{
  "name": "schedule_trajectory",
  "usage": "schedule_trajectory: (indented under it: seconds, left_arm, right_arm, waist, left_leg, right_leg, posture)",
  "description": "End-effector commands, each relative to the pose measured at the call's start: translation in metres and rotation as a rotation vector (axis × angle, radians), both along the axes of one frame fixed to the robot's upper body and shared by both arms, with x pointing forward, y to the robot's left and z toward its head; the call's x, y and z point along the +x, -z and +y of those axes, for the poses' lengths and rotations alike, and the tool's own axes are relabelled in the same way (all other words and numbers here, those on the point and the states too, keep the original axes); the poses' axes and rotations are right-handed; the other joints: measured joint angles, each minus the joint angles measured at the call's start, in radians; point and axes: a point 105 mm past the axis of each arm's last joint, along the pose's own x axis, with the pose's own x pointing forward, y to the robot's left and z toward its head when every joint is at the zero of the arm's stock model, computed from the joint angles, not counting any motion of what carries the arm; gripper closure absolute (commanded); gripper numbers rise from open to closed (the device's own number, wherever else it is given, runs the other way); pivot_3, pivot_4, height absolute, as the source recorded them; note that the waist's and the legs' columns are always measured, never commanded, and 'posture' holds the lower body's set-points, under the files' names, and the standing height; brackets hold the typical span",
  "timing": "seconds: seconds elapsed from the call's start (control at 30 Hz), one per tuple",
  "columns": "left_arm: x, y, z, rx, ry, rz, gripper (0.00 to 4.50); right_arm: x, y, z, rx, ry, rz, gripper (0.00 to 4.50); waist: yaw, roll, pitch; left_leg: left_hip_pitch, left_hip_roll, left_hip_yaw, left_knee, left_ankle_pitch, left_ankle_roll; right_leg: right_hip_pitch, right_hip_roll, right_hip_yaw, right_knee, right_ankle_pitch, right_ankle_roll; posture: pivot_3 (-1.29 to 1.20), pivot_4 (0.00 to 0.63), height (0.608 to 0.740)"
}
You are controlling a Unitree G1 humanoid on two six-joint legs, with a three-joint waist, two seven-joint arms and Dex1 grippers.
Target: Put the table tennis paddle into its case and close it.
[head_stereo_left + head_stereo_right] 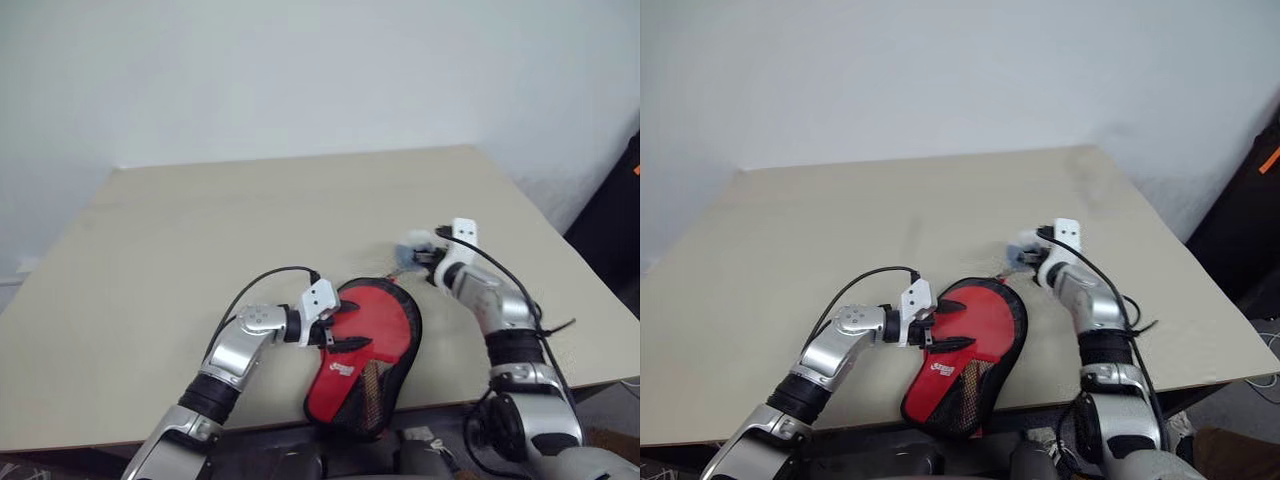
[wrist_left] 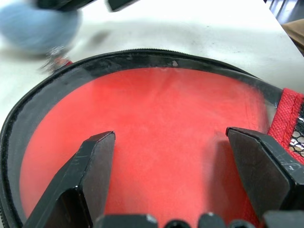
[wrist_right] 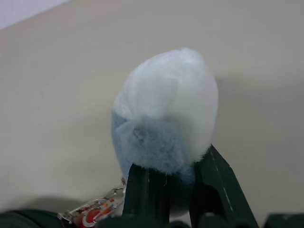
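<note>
Its case point(image 1: 365, 350) lies flat near the table's front edge, red with a white logo and a black mesh pocket at its narrow end. Through its clear window, a smooth red face point(image 2: 161, 128) shows, which looks like the table tennis paddle; the handle is hidden. My left gripper point(image 1: 345, 325) is open, its fingers point(image 2: 90, 166) spread over the case's round part. Just beyond the case's far right edge, my right gripper point(image 1: 428, 257) is shut on a fluffy blue-white pompom point(image 3: 166, 109). A small clear charm with red and white print hangs from the pompom.
The beige table point(image 1: 250, 220) stretches back to a white wall. The case's narrow end sticks out slightly over the front edge. A dark object point(image 1: 622, 215) stands past the table's right side.
</note>
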Motion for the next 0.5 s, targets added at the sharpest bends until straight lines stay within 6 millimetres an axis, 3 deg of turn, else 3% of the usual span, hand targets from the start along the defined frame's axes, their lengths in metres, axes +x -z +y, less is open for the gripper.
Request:
schedule_trajectory:
  seconds: [0.03, 0.2, 0.37, 0.5]
  left_arm:
    - [-0.012, 0.036, 0.008, 0.115, -0.016, 0.107, 0.54]
    - [-0.014, 0.038, 0.008, 0.120, -0.006, 0.115, 0.54]
    - [-0.014, 0.039, 0.009, 0.124, -0.005, 0.123, 0.54]
    - [-0.014, 0.039, 0.009, 0.125, 0.000, 0.126, 0.54]
  right_arm:
    - [-0.005, -0.029, -0.035, -0.035, 0.071, -0.091, 4.43]
    - [-0.040, -0.025, -0.075, -0.090, 0.111, -0.064, 4.43]
    - [-0.066, -0.019, -0.093, -0.117, 0.142, -0.039, 4.43]
    - [-0.087, -0.031, -0.091, -0.084, 0.090, -0.067, 4.43]
  waist:
    - [0.001, 0.000, 0.000]
    - [0.011, 0.000, 0.000]
    - [0.019, -0.001, 0.000]
    - [0.029, -0.001, 0.000]
  left_leg:
    - [0.000, 0.000, 0.000, 0.000, 0.000, 0.000]
    - [-0.001, -0.001, 0.000, 0.001, 0.000, 0.000]
    - [-0.001, -0.001, 0.001, 0.001, 0.000, 0.000]
    - [-0.002, -0.001, 0.001, 0.001, 0.000, 0.000]
  right_leg:
    - [0.000, 0.000, 0.000, 0.000, 0.000, 0.000]
    - [0.000, -0.002, 0.000, -0.001, -0.002, 0.002]
    - [0.000, -0.002, 0.000, -0.001, -0.004, 0.000]
    - [-0.001, -0.003, -0.001, -0.002, -0.004, 0.000]
  posture:
    - [0.00, 0.000, 0.740]
    - [0.00, 0.000, 0.740]
    - [0.00, 0.000, 0.740]
    - [0.00, 0.000, 0.740]
